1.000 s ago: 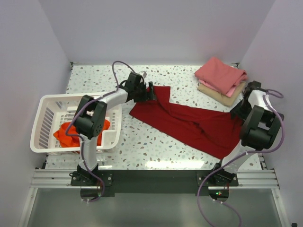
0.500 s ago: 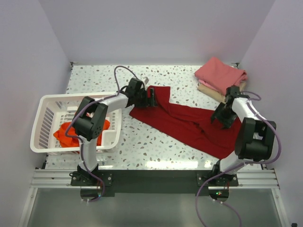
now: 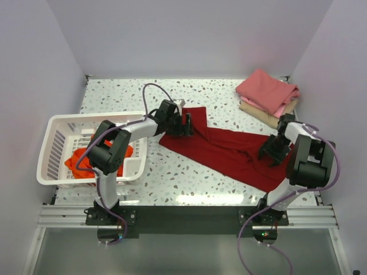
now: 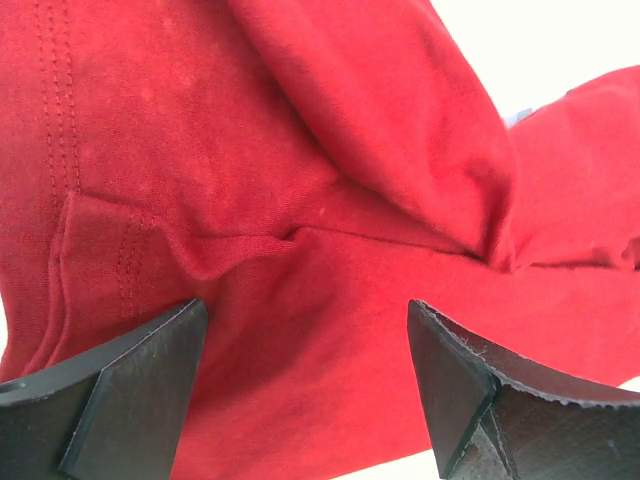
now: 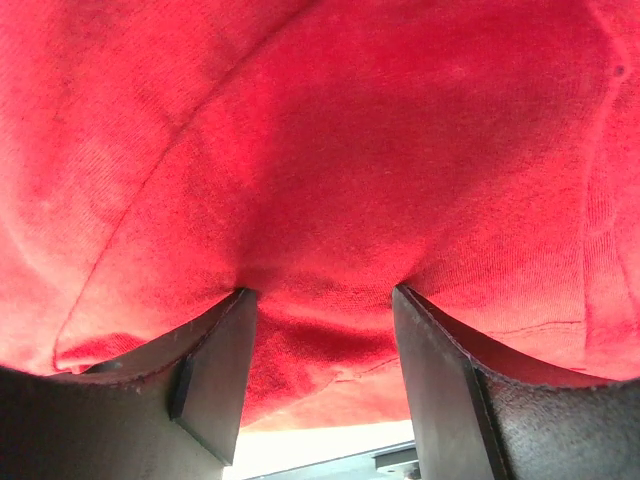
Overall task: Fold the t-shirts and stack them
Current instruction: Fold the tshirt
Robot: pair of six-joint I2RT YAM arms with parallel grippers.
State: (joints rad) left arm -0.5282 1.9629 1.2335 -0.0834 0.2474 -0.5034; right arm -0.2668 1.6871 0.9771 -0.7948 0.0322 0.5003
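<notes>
This is looking like a robot lab: plain walls are enclosing a speckled table around the fingers, and cabled arms are standing on aluminium rails behind them.

The worktop is white with lots of small dark and brown specks. Three plain walls stand around it: a back wall, a left wall and a right wall. All are pale and a bit purple. Bright light shines on the near part of the worktop. A silver metal rail runs along the near edge, with a grey surface below it.
</notes>
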